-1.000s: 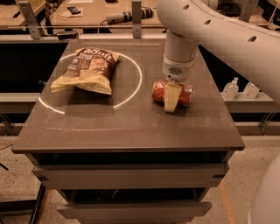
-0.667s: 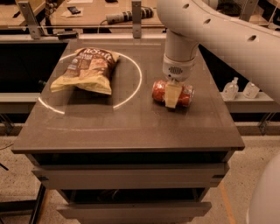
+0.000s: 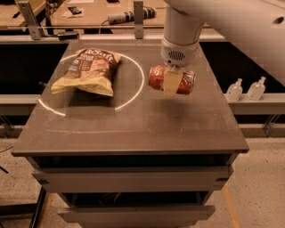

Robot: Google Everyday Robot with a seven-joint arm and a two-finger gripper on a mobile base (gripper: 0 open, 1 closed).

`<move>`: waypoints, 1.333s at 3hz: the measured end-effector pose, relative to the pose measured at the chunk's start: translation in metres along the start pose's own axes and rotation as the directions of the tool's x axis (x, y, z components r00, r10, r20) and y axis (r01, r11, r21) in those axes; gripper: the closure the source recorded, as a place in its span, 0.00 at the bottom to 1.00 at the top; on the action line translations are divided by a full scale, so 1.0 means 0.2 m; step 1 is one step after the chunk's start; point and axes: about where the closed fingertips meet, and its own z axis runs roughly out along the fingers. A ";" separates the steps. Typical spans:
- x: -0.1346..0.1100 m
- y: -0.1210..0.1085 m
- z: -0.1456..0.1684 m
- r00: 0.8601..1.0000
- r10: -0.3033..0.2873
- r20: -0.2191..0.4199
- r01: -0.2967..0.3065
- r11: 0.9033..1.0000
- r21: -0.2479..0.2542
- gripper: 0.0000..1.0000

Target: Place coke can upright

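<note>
Coke can (image 3: 156,77): red-orange, lying on its side, long axis running left to right across the view. Silver end faces right. It sits in the right rear part of the table (image 3: 133,129), just outside the right edge of the white circle (image 3: 140,87) marked on the surface. It looks raised a little off the top, with a dim shadow under it; whether it is really clear of the surface I cannot tell.

Gripper (image 3: 172,85): comes straight down onto the can from above, wrist vertical. One pale finger (image 3: 171,80) crosses the can's near side at mid-body; the other is hidden behind the can. The fingers are clamped across the can's body, holding it sideways.

Arm (image 3: 231,22): bulky white links entering from the upper right, ending in a round wrist directly over the can.

Chip bag (image 3: 87,71): yellow and brown, lying flat inside the circle on the left half of the table, well apart from the can.

Table: dark grey top, with two drawer fronts (image 3: 133,180) below the near edge.

Right of the table, on a lower ledge: two small clear bottles (image 3: 234,90), side by side.

Behind: a workbench (image 3: 98,13) with scattered items, too small to identify.
</note>
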 end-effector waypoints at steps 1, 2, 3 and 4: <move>-0.02 -0.01 -0.19 0.988 -0.013 0.154 0.007 0.999 0.040 1.00; 0.02 -0.06 -0.29 0.923 -0.031 0.383 0.014 0.999 0.048 1.00; 0.11 -0.08 -0.34 0.811 -0.060 0.582 0.048 0.998 0.036 1.00; 0.14 -0.02 -0.41 0.669 -0.034 0.743 0.069 0.997 -0.017 1.00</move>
